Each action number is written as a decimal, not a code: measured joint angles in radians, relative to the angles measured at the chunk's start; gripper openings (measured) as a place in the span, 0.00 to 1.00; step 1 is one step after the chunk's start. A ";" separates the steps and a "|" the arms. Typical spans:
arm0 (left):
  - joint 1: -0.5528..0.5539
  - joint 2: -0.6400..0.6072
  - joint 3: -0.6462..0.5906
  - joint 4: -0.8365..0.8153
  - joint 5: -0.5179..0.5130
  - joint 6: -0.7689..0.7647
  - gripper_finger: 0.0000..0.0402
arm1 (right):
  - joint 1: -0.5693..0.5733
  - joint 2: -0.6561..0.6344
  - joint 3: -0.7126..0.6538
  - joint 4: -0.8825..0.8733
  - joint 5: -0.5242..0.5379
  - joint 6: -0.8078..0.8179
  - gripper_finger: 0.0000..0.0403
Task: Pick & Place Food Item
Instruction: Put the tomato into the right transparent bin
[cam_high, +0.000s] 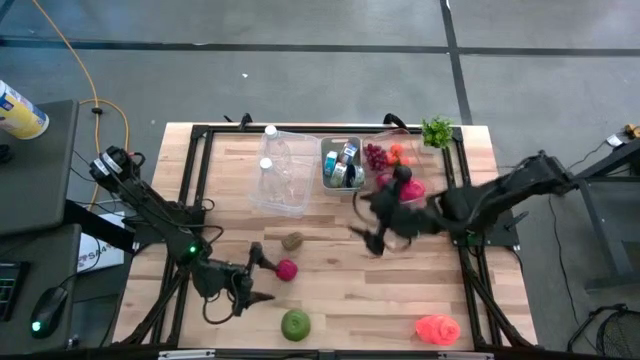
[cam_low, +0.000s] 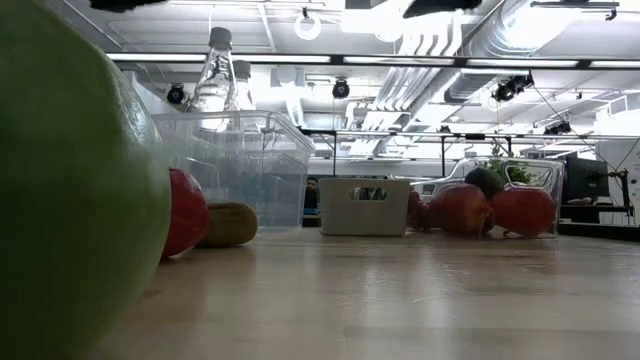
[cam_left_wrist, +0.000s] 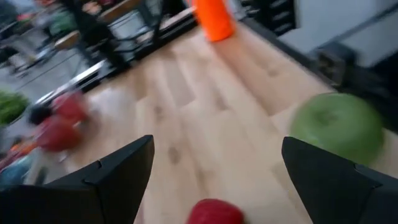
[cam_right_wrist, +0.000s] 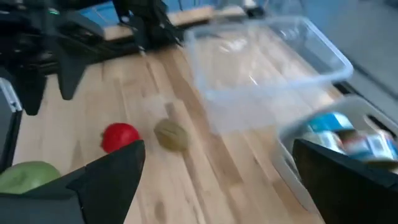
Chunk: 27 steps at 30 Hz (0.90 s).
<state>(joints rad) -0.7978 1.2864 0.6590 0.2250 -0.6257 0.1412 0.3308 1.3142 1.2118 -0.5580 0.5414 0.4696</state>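
The left gripper (cam_high: 252, 279) hangs well above the table, jaws spread wide and empty, the red fruit (cam_high: 287, 269) just ahead of its fingertips and the green apple (cam_high: 295, 323) off to one side. It looks like the approach; next it must straddle the fruit and close. The right gripper (cam_high: 375, 238) hovers fully open and empty near the clear bin (cam_high: 283, 172).

I am seeing my left arm reaching in from its base at the left edge, elbow bent, with the left end effector (cam_high: 253, 277) sitting well above the tabletop, its two dark fingers (cam_left_wrist: 118, 171) standing wide apart with nothing between them. My right arm is stretching in from the right side, and the right end effector (cam_high: 372, 222) is hanging above the tabletop, its fingers (cam_right_wrist: 109, 174) also spread wide and empty.
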 joint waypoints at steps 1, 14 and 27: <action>-0.007 -0.002 0.000 0.000 0.027 0.013 0.86 | 0.036 0.017 0.000 0.025 0.041 -0.001 0.98; -0.083 -0.073 0.000 -0.107 0.124 -0.128 0.86 | 0.288 0.372 0.000 0.393 0.242 0.056 0.98; -0.060 -0.068 -0.070 -0.280 0.094 -0.476 0.86 | 0.277 0.561 -0.001 0.635 0.157 0.059 0.98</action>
<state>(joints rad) -0.8582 1.2184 0.5890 -0.0551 -0.5313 -0.3352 0.6082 1.8751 1.2106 0.0768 0.6980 0.5285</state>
